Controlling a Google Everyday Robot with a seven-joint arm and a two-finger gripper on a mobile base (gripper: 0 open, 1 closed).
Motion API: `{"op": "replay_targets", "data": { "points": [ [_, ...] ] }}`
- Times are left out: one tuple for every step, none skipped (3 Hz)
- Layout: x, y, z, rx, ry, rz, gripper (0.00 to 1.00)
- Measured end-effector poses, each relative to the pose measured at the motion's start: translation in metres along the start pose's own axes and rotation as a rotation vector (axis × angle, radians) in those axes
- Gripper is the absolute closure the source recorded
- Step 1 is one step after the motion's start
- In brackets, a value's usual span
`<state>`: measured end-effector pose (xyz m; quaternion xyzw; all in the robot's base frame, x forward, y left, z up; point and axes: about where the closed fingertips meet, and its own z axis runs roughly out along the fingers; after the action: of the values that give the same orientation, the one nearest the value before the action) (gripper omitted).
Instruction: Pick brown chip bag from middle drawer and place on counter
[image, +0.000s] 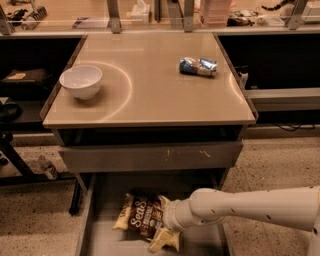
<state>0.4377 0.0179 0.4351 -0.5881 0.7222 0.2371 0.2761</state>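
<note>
The brown chip bag (139, 218) lies flat in the open middle drawer (99, 241), below the counter (150, 97). It has a dark centre with white lettering and tan edges. My white arm reaches in from the right. My gripper (168, 218) is low inside the drawer, right at the bag's right edge. The arm's wrist covers the gripper's tip and the right part of the bag.
A white bowl (81, 81) stands on the counter's left side. A blue-and-white packet (198, 66) lies at its back right. A shut grey drawer front (150, 156) sits just above the open drawer. Shelves and table legs stand on the speckled floor at the left.
</note>
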Motion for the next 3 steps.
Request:
{"op": "replay_targets", "data": {
  "points": [
    [0.014,-0.011,0.016,0.015,0.009,0.001,0.0],
    [0.032,-0.024,0.021,0.051,0.048,-0.012,0.0],
    [0.033,-0.024,0.021,0.054,0.05,-0.012,0.19]
  ]
}}
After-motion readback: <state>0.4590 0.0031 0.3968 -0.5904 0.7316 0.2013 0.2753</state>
